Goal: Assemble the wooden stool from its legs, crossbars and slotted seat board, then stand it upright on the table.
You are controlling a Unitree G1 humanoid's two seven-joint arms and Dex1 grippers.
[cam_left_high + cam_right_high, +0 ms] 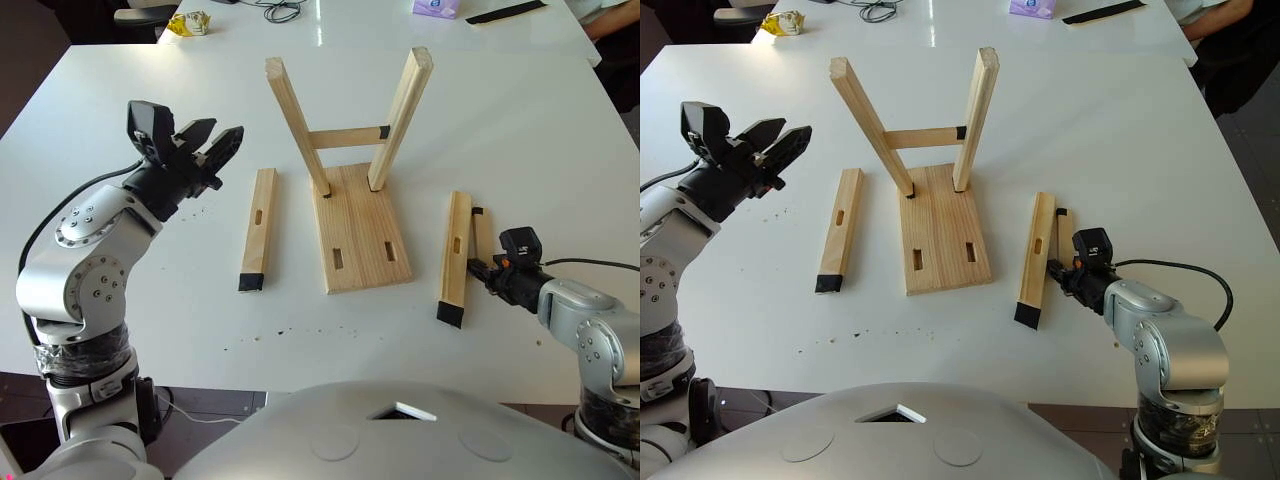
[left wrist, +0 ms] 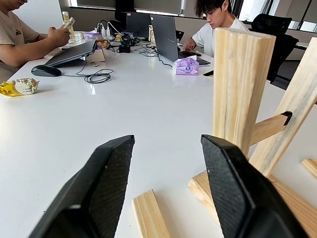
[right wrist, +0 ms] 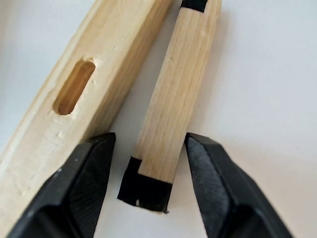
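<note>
Left eye view, stool assembly half done on a white surface (image 1: 520, 130): at far left, the left end effector (image 1: 212, 138) hangs above the surface with its fingers spread and nothing between them. Just to its right a loose leg (image 1: 258, 228) lies flat, its slot facing up. At centre the seat board (image 1: 365, 225) lies flat with two fitted legs (image 1: 297, 120) rising from its far end, joined by a fitted crossbar (image 1: 345, 137); two slots at the near end are unfilled. Further right a second loose leg (image 1: 456, 255) lies flat, with a loose crossbar (image 3: 168, 99) just beside it on its right, both long axes running away from the robot. The right end effector (image 3: 148, 138) sits low at that crossbar's near, black-tipped end, fingers apart and straddling it with a gap on each side. This arm is clearly the nearer one, and the crossbar extends straight ahead of it, so closing looks like the likely next move.
</note>
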